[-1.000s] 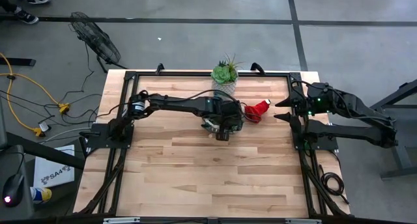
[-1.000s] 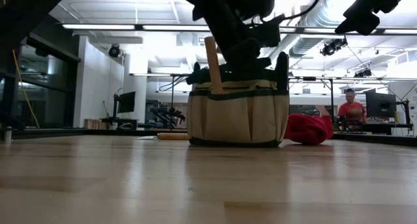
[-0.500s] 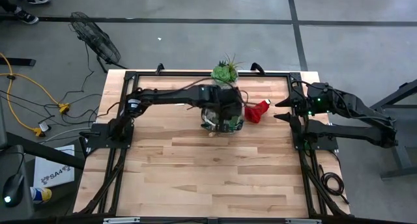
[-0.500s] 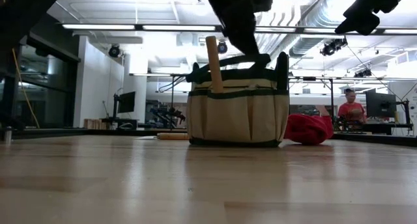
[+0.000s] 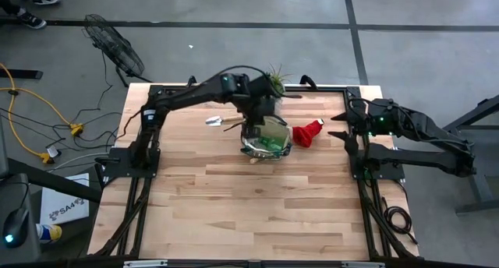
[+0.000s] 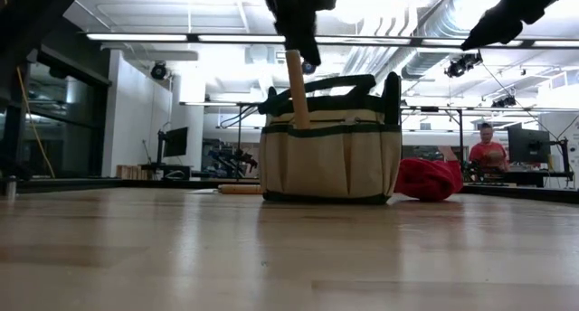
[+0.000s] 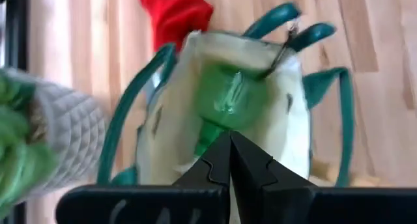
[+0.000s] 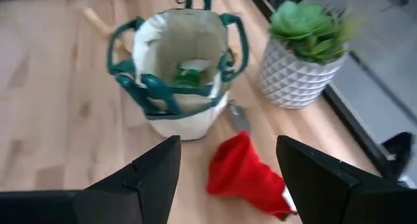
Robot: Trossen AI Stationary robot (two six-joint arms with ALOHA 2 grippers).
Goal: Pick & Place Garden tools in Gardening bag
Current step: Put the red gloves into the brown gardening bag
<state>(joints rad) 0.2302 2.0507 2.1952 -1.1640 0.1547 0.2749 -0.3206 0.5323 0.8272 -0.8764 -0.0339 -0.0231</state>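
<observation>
Your left gripper [image 7: 229, 160], fingers shut and empty, hovers above the gardening bag [image 5: 265, 135] at the table's [image 5: 234, 213] far middle. Its handles could snag. Right fingers wide, empty.

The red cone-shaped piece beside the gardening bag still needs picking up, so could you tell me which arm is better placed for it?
Probably the right. Its gripper is open and faces the red cone-shaped piece directly. The left gripper is shut, up over the gardening bag.
</observation>
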